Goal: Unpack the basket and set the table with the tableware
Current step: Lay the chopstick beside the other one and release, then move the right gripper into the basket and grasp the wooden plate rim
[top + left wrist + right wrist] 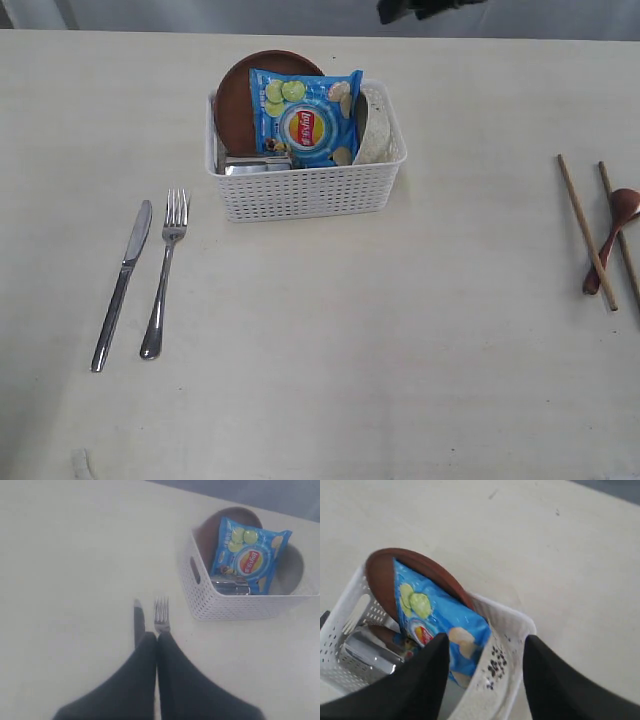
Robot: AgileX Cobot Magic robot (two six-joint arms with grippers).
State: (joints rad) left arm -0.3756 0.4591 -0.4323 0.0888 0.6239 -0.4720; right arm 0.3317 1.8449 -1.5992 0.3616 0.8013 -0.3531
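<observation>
- table (400, 350) is filling the whole scene, its side edges getting cut off
- basket (305, 190) is sitting at the back middle of the table, judging by its contents only partly unpacked
- plate (240, 95) is standing on edge at the basket's left end, probably too wide to lie flat; lower half is being hidden
- chip bag (305, 115) is leaning on the plate, covering most of the inside
- bowl (375, 130) is standing tilted at the basket's right end, only rim and speckled inside showing
- steel cup (255, 167) is lying low in the front left corner, mostly uncovered, only its inner end by the bag
- chopsticks (587, 232) are lying well right of the basket, spoon (612, 235) lying across them, its handle crossing the left one
- knife (122, 285) and fork (165, 280) are lying side by side, not touching, front left of the basket, looking already set
- right gripper (485, 642) is hovering jaws apart over the bowl end, holding nothing, likely lining up on the bowl
- left gripper (156, 640) is hovering closed on nothing, hiding the knife and fork handles in its wrist view
</observation>
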